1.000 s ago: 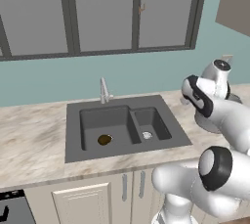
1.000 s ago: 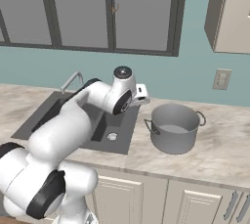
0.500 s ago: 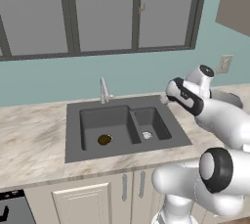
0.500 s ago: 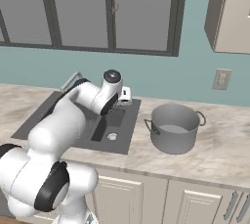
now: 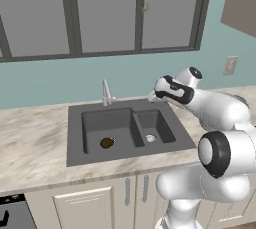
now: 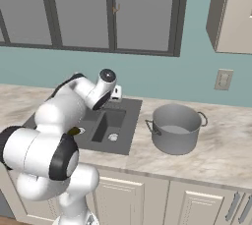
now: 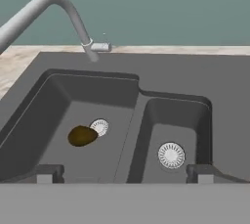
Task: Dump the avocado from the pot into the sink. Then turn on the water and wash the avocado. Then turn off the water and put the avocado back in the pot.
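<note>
The avocado (image 7: 82, 135), a dark olive lump, lies on the floor of the large basin of the charcoal sink (image 7: 171, 71), touching the silver drain (image 7: 100, 126). In the left base view the avocado (image 5: 106, 143) sits near the middle of that basin in the sink (image 5: 125, 157). My gripper (image 5: 152, 96) hovers over the sink's back right corner, above the small basin, open and empty. Its fingertips (image 7: 45, 174) stand wide apart in the hand view. The grey pot (image 6: 174, 128) stands upright on the counter right of the sink (image 6: 129, 106), apart from the gripper (image 6: 116, 93).
The slim silver faucet (image 5: 106, 93) rises behind the large basin, its spout (image 7: 49, 5) arching over it with no water running. The small basin has its own drain (image 7: 171, 154). Marble counter (image 5: 30, 143) lies on both sides. Windows and a teal wall stand behind.
My arm has swung left, away from the pot, to above the sink's back right corner. The gripper stays open. Avocado and pot have not moved.
</note>
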Robot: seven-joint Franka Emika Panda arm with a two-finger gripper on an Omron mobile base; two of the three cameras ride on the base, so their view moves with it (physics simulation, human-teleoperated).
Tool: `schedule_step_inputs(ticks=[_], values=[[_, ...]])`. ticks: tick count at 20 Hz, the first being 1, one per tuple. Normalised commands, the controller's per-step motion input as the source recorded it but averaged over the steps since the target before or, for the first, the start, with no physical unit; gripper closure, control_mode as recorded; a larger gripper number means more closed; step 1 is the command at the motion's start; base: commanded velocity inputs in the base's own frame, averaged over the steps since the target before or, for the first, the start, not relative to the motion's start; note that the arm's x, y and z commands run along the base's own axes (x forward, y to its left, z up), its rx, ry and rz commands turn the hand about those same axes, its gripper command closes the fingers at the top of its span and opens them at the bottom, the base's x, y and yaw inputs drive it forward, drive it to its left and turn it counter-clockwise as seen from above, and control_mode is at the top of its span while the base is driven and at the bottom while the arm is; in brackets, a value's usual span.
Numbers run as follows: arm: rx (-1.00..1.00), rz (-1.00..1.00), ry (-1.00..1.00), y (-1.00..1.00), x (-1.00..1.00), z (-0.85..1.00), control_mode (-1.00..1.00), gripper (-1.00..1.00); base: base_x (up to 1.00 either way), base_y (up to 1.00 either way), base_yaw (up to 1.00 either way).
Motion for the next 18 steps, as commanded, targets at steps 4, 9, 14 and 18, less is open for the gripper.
schedule_step_inputs(ticks=[4, 9, 14, 18], values=[[0.05, 0.02, 0.00, 0.75, 0.38, -0.17, -1.00, -1.00, 0.00, 0.00, 0.00], [0.08, 0.02, -0.01, 0.57, 0.44, -0.13, -1.00, -1.00, 0.00, 0.00, 0.00], [0.08, 0.03, -0.04, 0.32, 0.45, -0.14, -1.00, -1.00, 0.00, 0.00, 0.00], [0.05, 0.02, -0.04, 0.24, 0.41, -0.19, -1.00, -1.00, 0.00, 0.00, 0.00]])
